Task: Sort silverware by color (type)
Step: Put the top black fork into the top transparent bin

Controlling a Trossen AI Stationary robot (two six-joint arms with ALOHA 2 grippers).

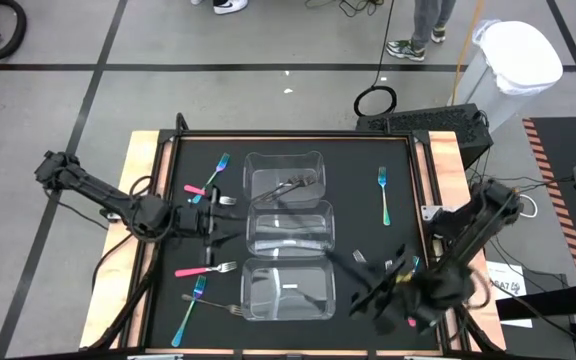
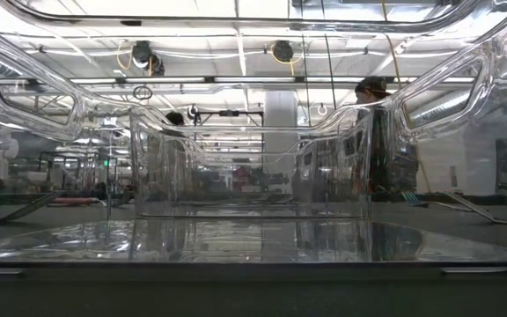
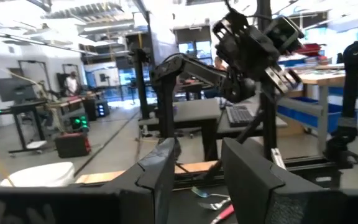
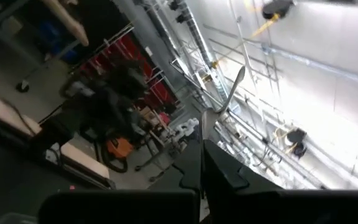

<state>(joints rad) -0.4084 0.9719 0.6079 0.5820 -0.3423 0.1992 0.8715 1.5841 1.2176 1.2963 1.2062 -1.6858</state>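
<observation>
Three clear containers stand in a row down the table's middle; the far one [image 1: 283, 178] holds grey forks [image 1: 294, 185]. Pink forks [image 1: 204, 190] [image 1: 204, 268] and blue forks [image 1: 218, 170] [image 1: 190, 306] lie on the left, a teal fork [image 1: 383, 195] at the far right, and a pink fork at the near right. My left gripper [image 1: 218, 222] [image 3: 197, 180] hovers open over the left forks, nothing between its fingers. My right gripper [image 1: 373, 297] [image 4: 202, 144], raised by the near container [image 1: 288, 288], is shut on a slim grey fork [image 4: 229, 93]. My right gripper pinches the grey fork's head between its two shut fingertips. The fork runs on along the fingers' line, and its widened free end [image 4: 238, 76] stands well past them. It is lifted clear of the table.
The middle container [image 1: 290, 228] sits between the two arms. The low view looks through clear container walls [image 2: 253, 176]. Beyond the table's far edge are a white bin [image 1: 518, 55], cables, and a person's shoes [image 1: 408, 48]. Wooden rims [image 1: 143, 200] border the black top.
</observation>
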